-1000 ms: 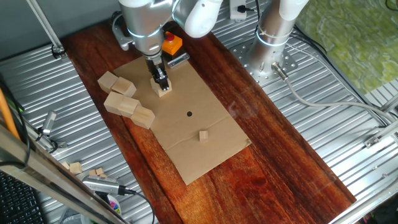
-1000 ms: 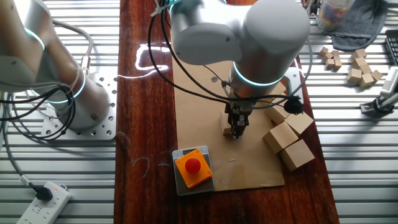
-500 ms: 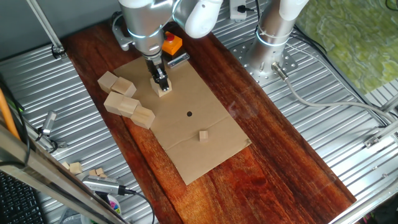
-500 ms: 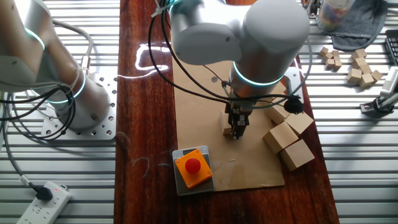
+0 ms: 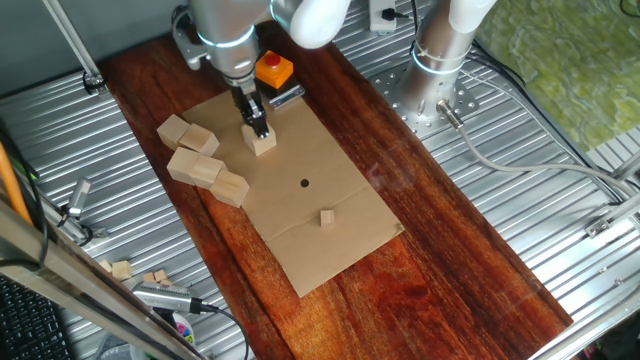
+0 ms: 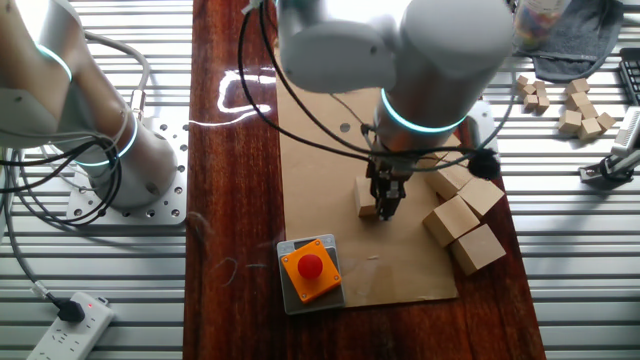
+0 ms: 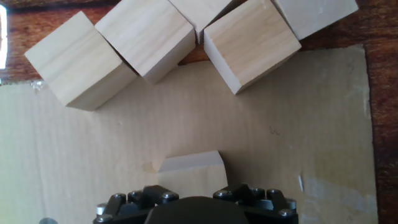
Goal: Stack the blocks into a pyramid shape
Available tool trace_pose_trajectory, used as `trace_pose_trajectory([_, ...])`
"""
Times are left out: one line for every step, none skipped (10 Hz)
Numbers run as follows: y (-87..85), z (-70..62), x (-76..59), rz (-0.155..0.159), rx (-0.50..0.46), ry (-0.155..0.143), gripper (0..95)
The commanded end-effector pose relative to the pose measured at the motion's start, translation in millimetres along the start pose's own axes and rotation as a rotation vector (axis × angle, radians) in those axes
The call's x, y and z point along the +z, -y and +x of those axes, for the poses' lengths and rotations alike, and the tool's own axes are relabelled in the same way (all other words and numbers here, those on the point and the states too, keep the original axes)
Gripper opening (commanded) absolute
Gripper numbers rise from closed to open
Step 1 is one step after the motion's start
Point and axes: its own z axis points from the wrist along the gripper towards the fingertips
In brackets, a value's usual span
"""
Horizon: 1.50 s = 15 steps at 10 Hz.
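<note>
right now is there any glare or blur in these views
The other fixed view: bright glare streaks on the dark polished wooden tabletop. One fixed view: even light, sharp, a faint sheen on that wood. Hand view: the pale unpainted wooden blocks are sharp with soft shadows; the dark tool at the bottom edge looks slightly soft.

Orange button box (image 6: 309, 270) on cardboard sheet (image 5: 330, 190) — tiny cube (image 5: 327, 217), perhaps wooden.

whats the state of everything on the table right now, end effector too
end effector: pointing down at the single block, grip cannot be told
single block: on the cardboard, alone, nothing stacked on it
five blocks: bunched at the cardboard's edge, unstacked
tiny cube: loose on the cardboard, apart from the rest
orange button box: button untouched
cardboard: flat on the table
</note>
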Motion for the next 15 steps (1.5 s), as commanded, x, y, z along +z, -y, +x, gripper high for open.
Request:
trace_pose_trajectory([-0.2,1.0,-10.5,0.042,0.018,0.005,57.0])
trace_pose_trajectory([-0.6,1.1,-14.6,0.070,0.025,0.005,38.0])
trace_pose_trajectory([-1.1,0.8,-20.9,0.094,0.034,0.006,0.0])
trace_pose_trajectory([-1.1,0.2,-24.3,0.095,0.027,0.005,0.0])
trace_pose_trajectory([-0.2,-2.7,-27.8,0.088,0.008,0.000,0.0])
trace_pose_trajectory([4.1,-9.4,-31.6,0.086,-0.048,-0.006,0.0])
trace_pose_trajectory([9.7,-17.2,-36.3,0.086,-0.093,-0.006,0.0])
trace_pose_trajectory([16.0,-26.5,-42.3,0.088,-0.138,-0.011,0.0])
trace_pose_trajectory([22.5,-40.6,-50.7,0.077,-0.186,-0.024,0.0])
trace_pose_trajectory([27.4,-55.6,-57.6,0.075,-0.225,-0.030,0.0])
trace_pose_trajectory([30.9,-66.4,-61.6,0.077,-0.249,-0.039,0.0])
trace_pose_trajectory([37.3,-84.5,-65.3,0.088,-0.293,-0.043,0.0])
trace_pose_trajectory([42.9,-96.2,-64.8,0.086,-0.322,-0.045,0.0])
trace_pose_trajectory([45.0,-101.9,-61.5,0.083,-0.335,-0.039,0.0])
trace_pose_trajectory([45.9,-108.3,-54.7,0.085,-0.357,-0.035,0.0])
